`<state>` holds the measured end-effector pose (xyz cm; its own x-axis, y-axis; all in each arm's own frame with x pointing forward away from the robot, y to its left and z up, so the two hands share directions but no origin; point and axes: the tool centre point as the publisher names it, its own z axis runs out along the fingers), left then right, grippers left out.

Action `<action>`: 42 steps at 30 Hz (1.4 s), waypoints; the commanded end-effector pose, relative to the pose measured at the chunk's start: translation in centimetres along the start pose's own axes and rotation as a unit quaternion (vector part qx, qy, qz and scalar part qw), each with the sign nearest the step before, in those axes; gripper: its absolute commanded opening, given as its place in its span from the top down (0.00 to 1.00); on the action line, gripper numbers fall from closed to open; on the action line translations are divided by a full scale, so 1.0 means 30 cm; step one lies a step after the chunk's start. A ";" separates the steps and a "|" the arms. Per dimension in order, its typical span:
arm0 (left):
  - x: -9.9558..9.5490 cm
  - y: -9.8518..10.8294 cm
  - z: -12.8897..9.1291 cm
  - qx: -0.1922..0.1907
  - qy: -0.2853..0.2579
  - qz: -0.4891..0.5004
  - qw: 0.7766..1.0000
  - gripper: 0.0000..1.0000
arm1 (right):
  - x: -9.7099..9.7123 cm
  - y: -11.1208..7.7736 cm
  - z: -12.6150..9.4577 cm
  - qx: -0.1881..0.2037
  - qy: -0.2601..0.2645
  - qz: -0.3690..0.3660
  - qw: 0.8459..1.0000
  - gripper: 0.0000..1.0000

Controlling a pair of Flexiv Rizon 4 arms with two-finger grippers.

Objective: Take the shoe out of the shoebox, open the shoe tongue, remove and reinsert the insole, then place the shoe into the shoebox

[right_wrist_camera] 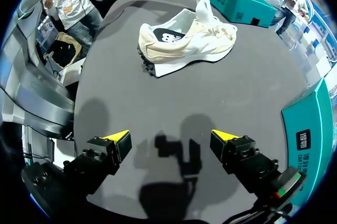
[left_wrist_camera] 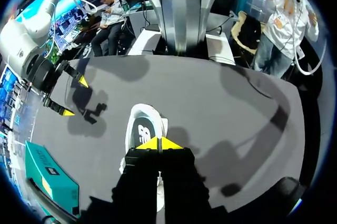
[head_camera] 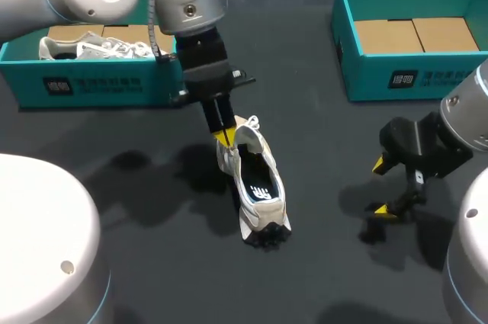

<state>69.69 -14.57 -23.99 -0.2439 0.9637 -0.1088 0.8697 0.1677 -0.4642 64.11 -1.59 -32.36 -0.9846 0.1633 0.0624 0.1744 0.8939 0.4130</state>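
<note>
Sneaker (head_camera: 263,206) at frame centre, out of box, upright on sole on dark table (head_camera: 152,263), heel toward lower edge. Tongue (head_camera: 248,138) stands raised, so mouth gapes and dark insole (head_camera: 259,187) shows, seated inside.

Left gripper (head_camera: 224,138) enters from upper left, tips pressed together in the air well above sneaker.

Right gripper (head_camera: 381,187) at right, well apart from sneaker, fingers spread wide, low over table; likely kept ready for insole.

Right shoebox (head_camera: 396,80), upper right, holds only cardboard. Left shoebox (head_camera: 99,84), upper left, holds second sneaker (head_camera: 91,49).
</note>
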 end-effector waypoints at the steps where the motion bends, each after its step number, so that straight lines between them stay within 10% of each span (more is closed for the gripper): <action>1: -0.049 0.017 0.071 0.000 0.023 -0.003 1.000 1.00 | 0.007 -0.001 -0.002 0.001 -0.002 0.000 1.000 0.00; 42: -0.090 0.084 0.410 -0.053 0.119 0.052 0.990 1.00 | 0.007 -0.001 -0.002 0.001 -0.002 0.000 1.000 0.00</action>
<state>66.92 -18.48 -34.91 -0.0611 0.9968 0.0507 0.9315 0.0752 -0.3560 64.12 -1.58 -32.36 -0.9846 0.1633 0.0625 0.1744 0.8939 0.4129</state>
